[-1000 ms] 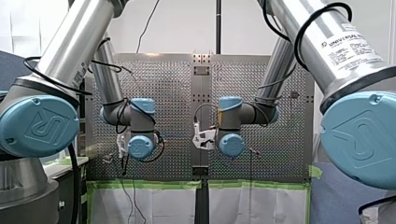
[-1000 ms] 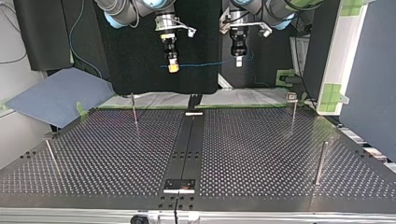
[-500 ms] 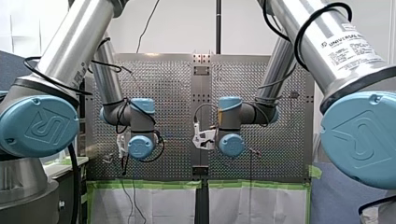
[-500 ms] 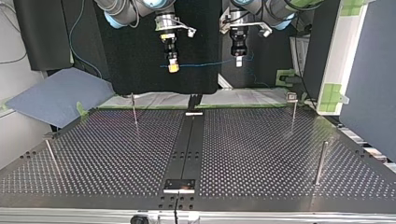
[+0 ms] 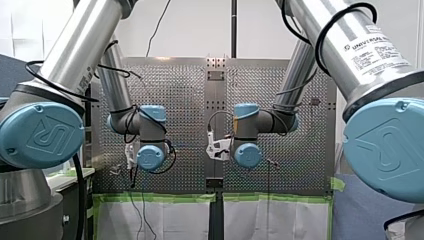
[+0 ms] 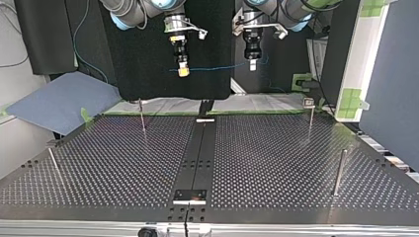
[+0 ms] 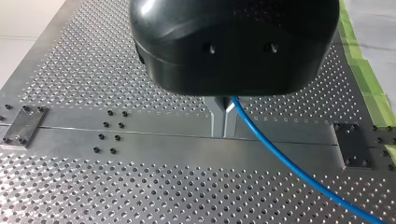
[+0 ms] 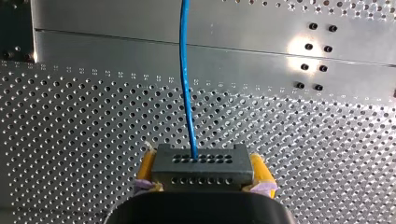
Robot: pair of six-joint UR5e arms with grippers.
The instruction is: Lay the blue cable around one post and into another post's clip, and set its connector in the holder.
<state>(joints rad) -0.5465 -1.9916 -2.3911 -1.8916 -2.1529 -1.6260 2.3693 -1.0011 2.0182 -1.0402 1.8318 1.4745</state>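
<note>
In the right wrist view my right gripper [image 8: 203, 169] is shut on a grey connector [image 8: 200, 161], held between its yellow pads [image 8: 146, 167]. The blue cable [image 8: 186, 79] leaves the connector and runs straight ahead over the perforated table. In the left wrist view my left gripper [image 7: 223, 111] has its metal fingers shut on the blue cable [image 7: 289, 165], which trails away beside it. The top view shows both grippers high above the table's far edge: my right gripper [image 6: 183, 70] at left, my left gripper [image 6: 252, 65] at right, with the blue cable [image 6: 212, 68] stretched between them.
Thin posts stand on the table in the top view: one at far left [image 6: 142, 116], one with a clip head at far right [image 6: 310, 117], one at near right [image 6: 338, 173], one at near left [image 6: 54, 165]. A small plate [image 6: 189, 196] sits on the dark centre strip near the front edge.
</note>
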